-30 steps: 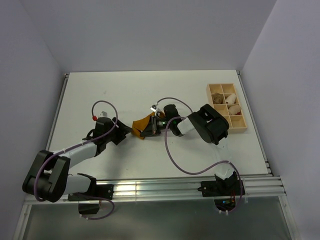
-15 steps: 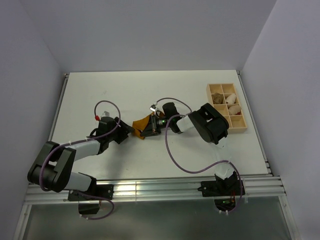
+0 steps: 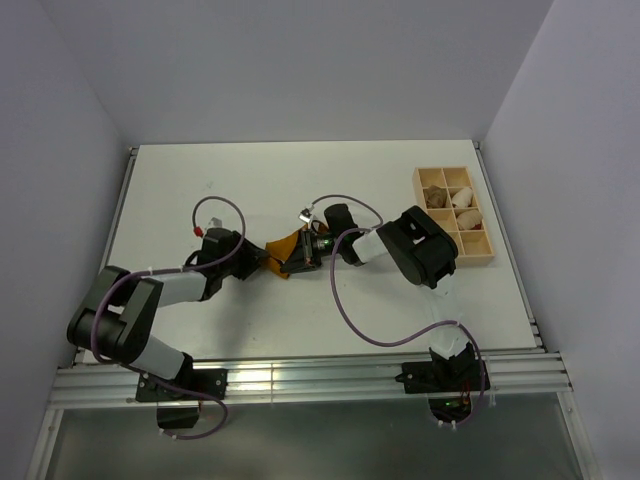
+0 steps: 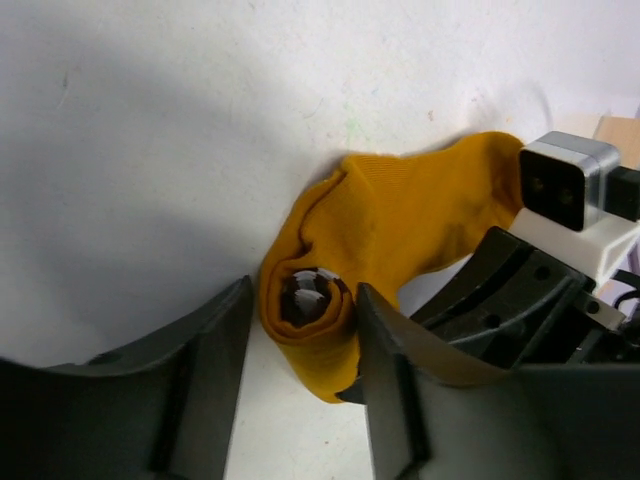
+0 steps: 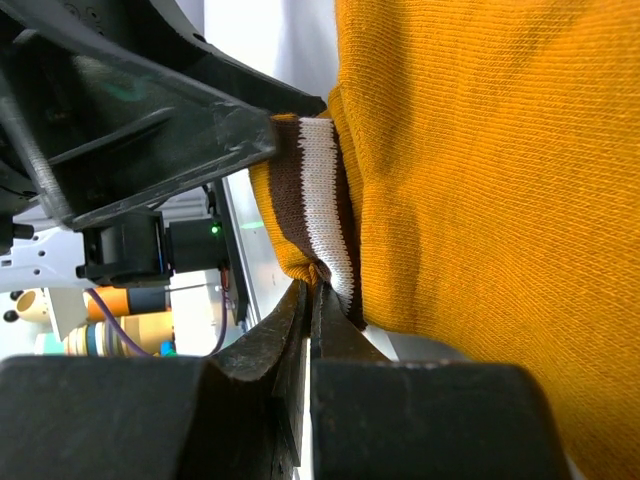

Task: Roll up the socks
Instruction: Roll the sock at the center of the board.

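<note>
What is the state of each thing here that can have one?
mustard sock, partly rolled, striped cuff at the roll's centre.
left pincer, open, straddling the rolled end.
right pincer, shut on the striped cuff.
wooden tray, several compartments filled with rolled bundles.

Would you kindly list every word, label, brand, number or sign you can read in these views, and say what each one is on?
None: no readable word, label, number or sign shows on the mustard-orange sock, the wooden tray or the table.
</note>
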You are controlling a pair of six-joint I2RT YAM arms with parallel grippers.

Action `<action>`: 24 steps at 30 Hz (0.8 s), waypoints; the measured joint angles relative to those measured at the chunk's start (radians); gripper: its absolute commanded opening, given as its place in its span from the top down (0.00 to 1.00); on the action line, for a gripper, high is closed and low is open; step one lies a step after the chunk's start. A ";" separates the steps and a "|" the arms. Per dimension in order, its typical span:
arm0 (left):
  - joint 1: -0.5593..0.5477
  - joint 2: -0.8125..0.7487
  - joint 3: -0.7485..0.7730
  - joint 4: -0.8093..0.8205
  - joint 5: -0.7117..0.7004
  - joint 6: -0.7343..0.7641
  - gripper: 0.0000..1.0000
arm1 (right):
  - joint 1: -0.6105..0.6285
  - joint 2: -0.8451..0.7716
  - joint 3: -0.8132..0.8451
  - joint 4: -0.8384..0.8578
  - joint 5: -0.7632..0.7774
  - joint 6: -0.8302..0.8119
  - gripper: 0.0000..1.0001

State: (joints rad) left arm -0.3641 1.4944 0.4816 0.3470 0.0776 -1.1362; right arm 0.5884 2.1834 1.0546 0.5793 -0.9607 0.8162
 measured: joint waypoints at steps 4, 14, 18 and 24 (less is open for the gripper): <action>-0.005 0.019 0.006 -0.005 -0.008 -0.004 0.66 | 0.000 0.000 0.005 -0.010 -0.001 -0.006 1.00; -0.026 0.037 0.064 -0.089 -0.036 0.035 1.00 | 0.000 -0.018 0.025 -0.097 0.014 -0.085 0.91; -0.039 0.037 0.110 -0.167 -0.049 0.069 1.00 | 0.003 -0.070 0.025 -0.186 0.074 -0.172 0.74; -0.055 0.037 0.189 -0.314 -0.087 0.130 1.00 | 0.018 -0.210 0.020 -0.381 0.252 -0.354 0.48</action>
State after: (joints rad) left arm -0.4194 1.5314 0.6704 0.0334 -0.0090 -1.0058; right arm 0.6064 1.9736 1.0744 0.1978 -0.7086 0.4618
